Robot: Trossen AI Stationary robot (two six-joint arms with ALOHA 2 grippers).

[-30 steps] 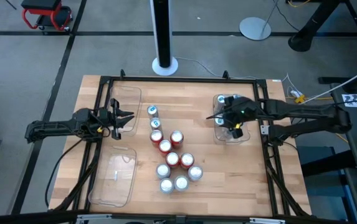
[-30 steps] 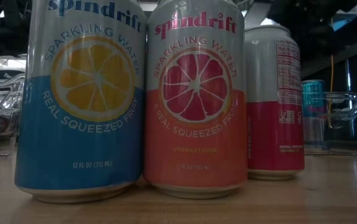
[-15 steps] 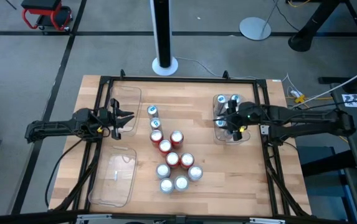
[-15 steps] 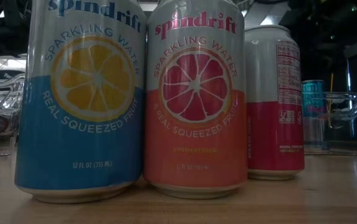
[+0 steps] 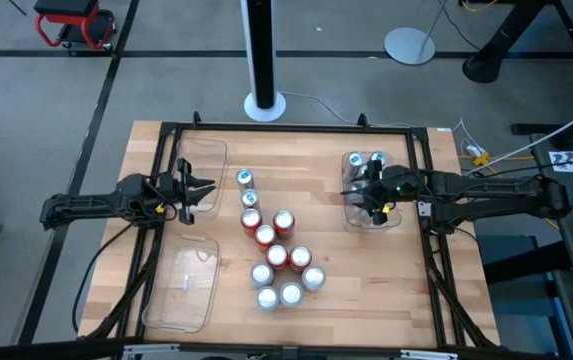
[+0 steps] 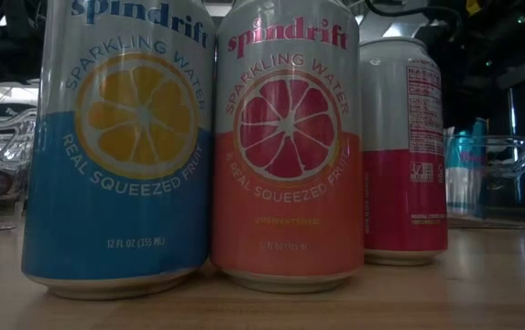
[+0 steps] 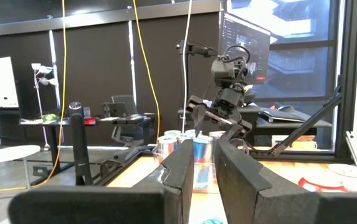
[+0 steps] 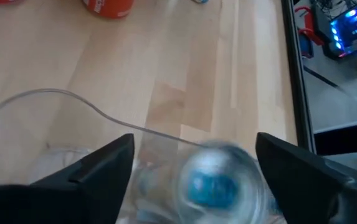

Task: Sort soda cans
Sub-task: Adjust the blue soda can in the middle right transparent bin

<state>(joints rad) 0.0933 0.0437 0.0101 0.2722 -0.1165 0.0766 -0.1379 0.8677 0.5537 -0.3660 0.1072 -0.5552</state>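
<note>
Wooden table [image 5: 336, 250], framed by black rails, under both dark arms. At nine o'clock, two clear trays [image 5: 183, 287] lying bare, one behind the other. At three o'clock, a third clear tray [image 5: 398, 222] already taking blue-topped cans. Near the middle, running toward six o'clock, the main cluster of soda cans [image 5: 277, 256]: blue ones at its twelve o'clock end, red in the middle, silver-topped at the near end.

Step in hand, by judgement: dropping off a blue can [image 8: 218, 184] into the three o'clock tray. Right gripper [image 5: 370, 193] poised directly over that tray, fingers spread wide on either side of the can below, no contact visible in the wrist view, so released rather than grasping. Left gripper [image 5: 202, 191] parked at nine o'clock beside the far tray, fingers [image 7: 181, 171] clenched nearly together on nothing.

Next move, likely: lifting straight up clear of the can tops, then swinging toward nine o'clock for another blue can at the cluster's far end. Calls for enough height not to tip the cans already standing in the tray.
</note>
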